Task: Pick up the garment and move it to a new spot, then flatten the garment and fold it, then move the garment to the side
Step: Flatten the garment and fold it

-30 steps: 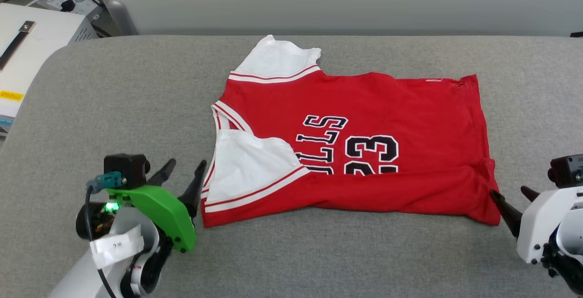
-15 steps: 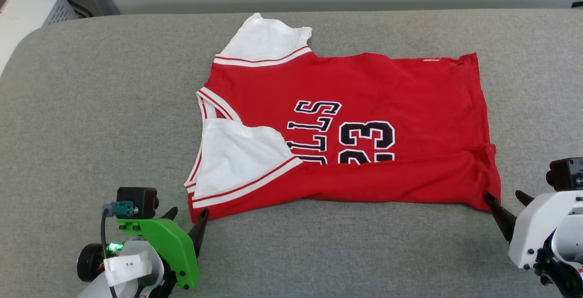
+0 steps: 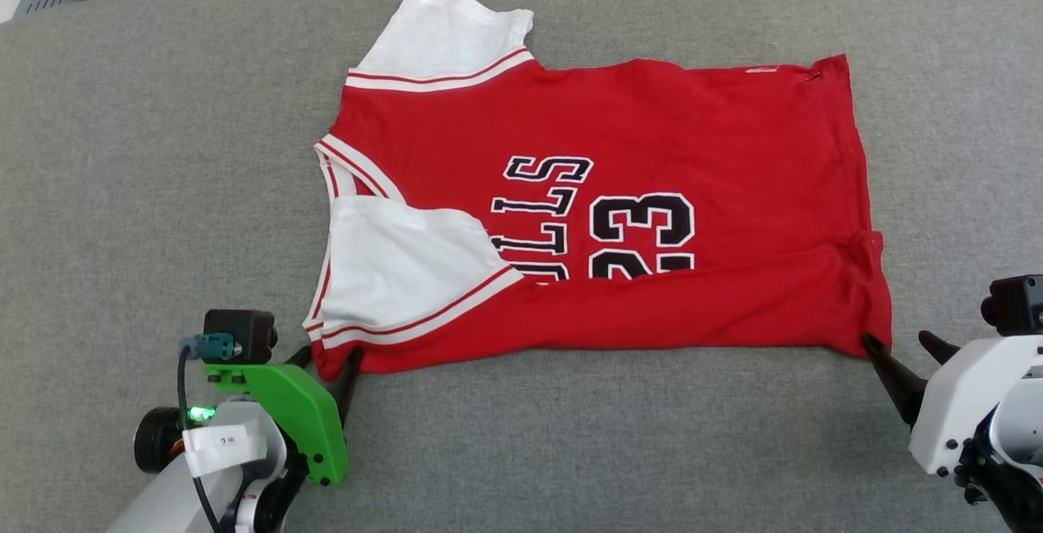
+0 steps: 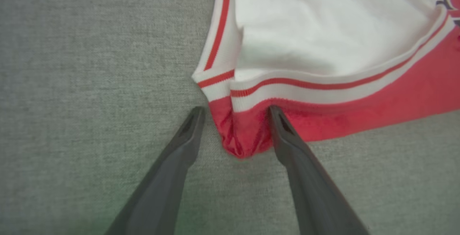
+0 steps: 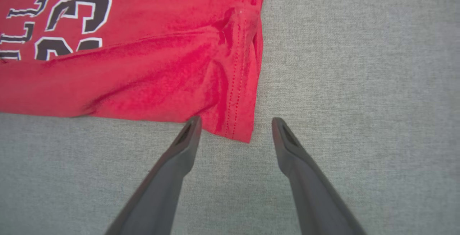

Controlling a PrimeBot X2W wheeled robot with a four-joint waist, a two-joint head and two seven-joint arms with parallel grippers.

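- The shirt (image 3: 652,134) lies flat across the middle of the grey counter (image 3: 163,150), collar toward the counter's left edge and hem toward its right edge. Its near long side is folded up over the chest, hiding the lower part of the print, and a white sleeve (image 3: 399,264) lies on top.
- The left end effector (image 3: 327,354) is spread wide, its two fingers set on either side of the shirt's near-left corner, with the bunched red corner between them.
- The right end effector (image 3: 896,339) is also spread wide at the near-right hem corner. One fingertip hovers over the folded edge and the other over bare counter just beside the hem.
- The step appears to be pinching both near corners for the next fold.
- To do it well, both should close low against the counter so every layer is caught. The right one probably needs to reach a little further in, since the hem corner barely sits between its fingers.
- Lifting both corners evenly should keep the fold straight.
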